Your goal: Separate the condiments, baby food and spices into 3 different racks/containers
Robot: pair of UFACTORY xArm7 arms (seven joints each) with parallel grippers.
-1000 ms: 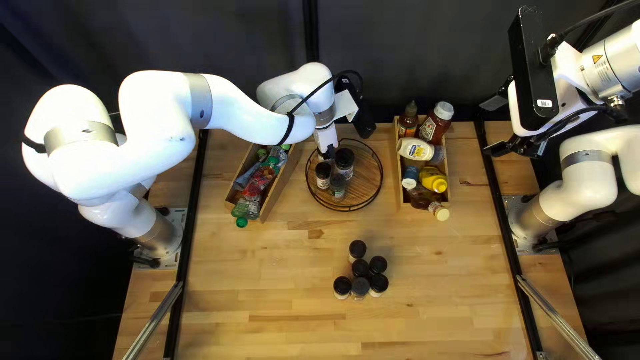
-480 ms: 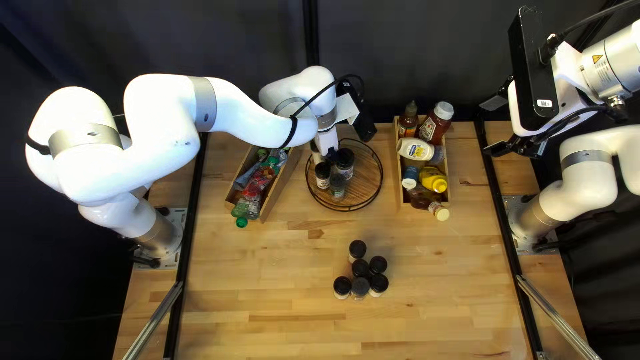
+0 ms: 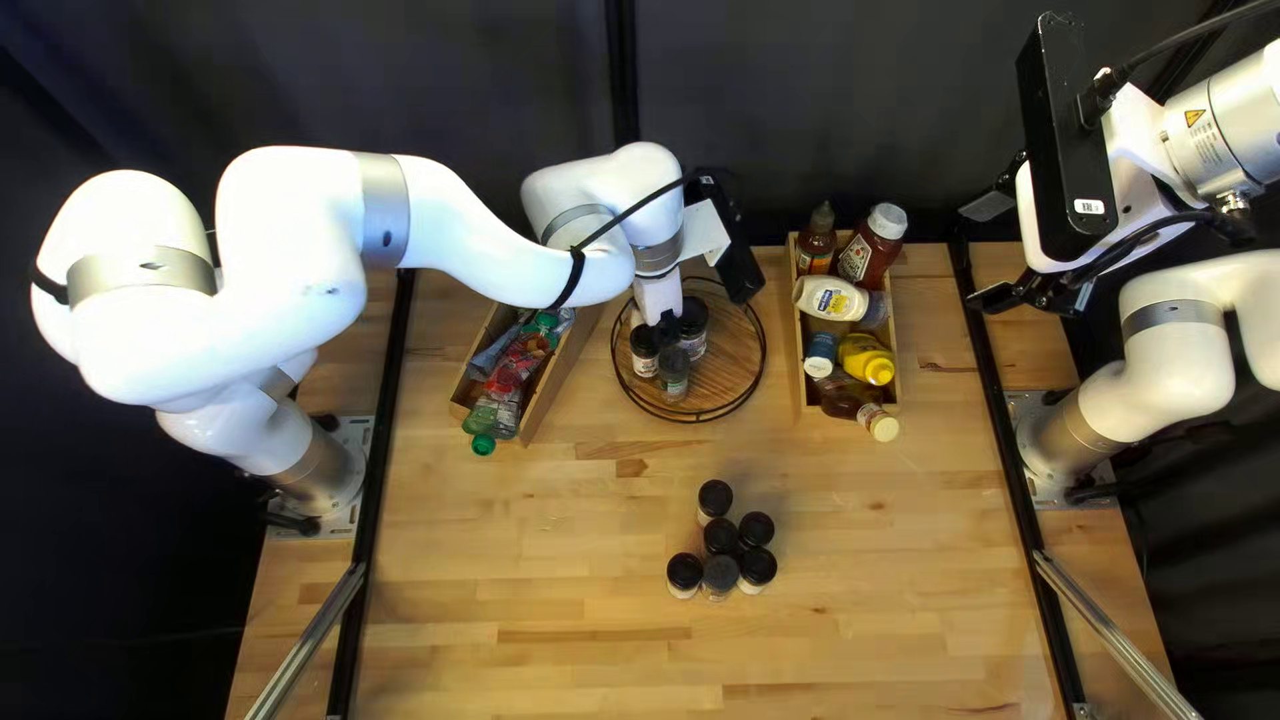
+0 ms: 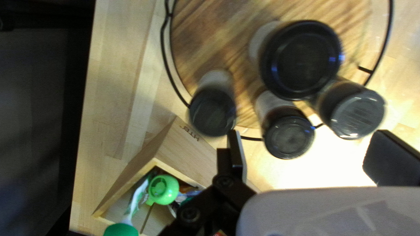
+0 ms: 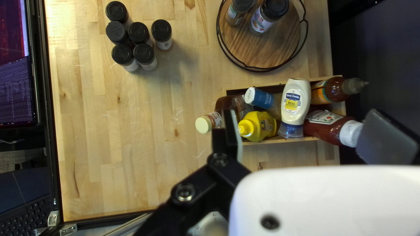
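Sorting status: two of the three groups appear complete. Condiments occupy the wooden box [image 3: 798, 374] at the right of the top left view; its contents include the mustard bottle [image 5: 262, 125], mayonnaise bottle [image 5: 295, 105] and ketchup bottle [image 5: 328, 124]. Baby food pouches [image 3: 510, 367] fill the slanted wooden box [image 4: 188, 148] on the other side of the round tray [image 3: 727, 360]. The spice group is partly complete: four spice jars [image 4: 302, 59] stand upright on that tray, while six loose jars [image 5: 161, 30] stand clustered on the desk [image 3: 507, 587], nearer its front edge. The left pincer [image 4: 308, 144] is above the jars at the tray's edge, its fingers wide apart, with nothing gripped. The right pincer [image 5: 302, 126] is likewise wide open and unloaded, raised at the right side. Outstanding work, as judged: transfer the six loose jars to the tray. Free wood beside the four jars should receive several; spacing may become tight.
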